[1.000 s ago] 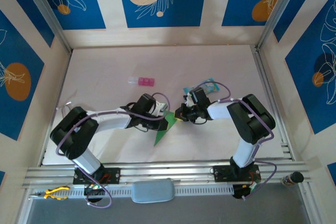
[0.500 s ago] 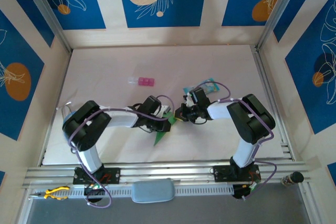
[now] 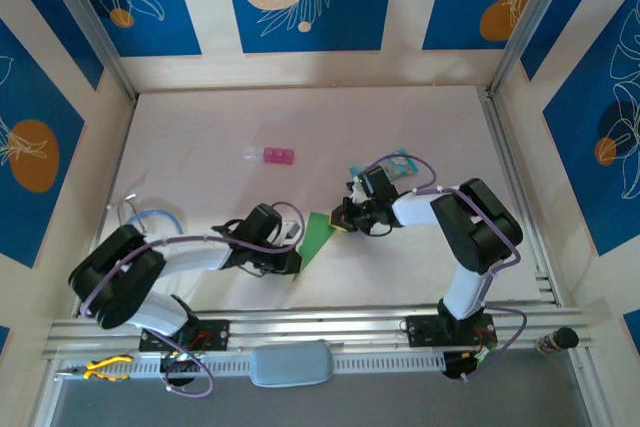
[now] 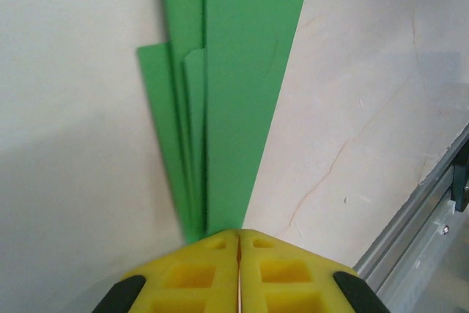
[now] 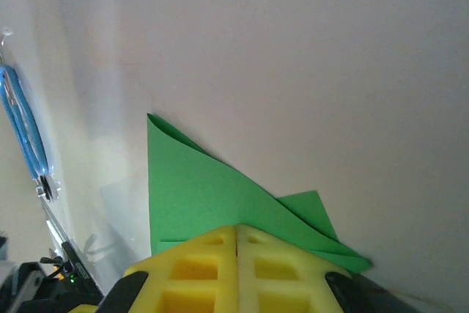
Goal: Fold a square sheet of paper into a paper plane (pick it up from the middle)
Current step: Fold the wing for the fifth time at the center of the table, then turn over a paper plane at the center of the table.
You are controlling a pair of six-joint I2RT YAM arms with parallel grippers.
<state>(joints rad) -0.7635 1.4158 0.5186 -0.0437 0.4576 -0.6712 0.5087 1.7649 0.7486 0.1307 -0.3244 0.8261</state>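
Note:
The square sheet of paper is bright green and folded into a long, narrow, pointed strip of several layers. It lies slanted on the table between the two arms. My left gripper is shut at its near, lower end. In the left wrist view the green layers run straight out from the closed yellow fingertips. My right gripper is shut on the far, upper end. In the right wrist view a green flap fans out from under the closed yellow fingertips.
A small pink block lies farther back on the table. A pale blue packet sits behind the right arm. A blue cable loop lies at the left edge. The metal rail runs along the near edge and shows again close to the left gripper.
My left gripper has slid down and left along the green paper, from its middle to its near end. The right gripper has stayed in place.

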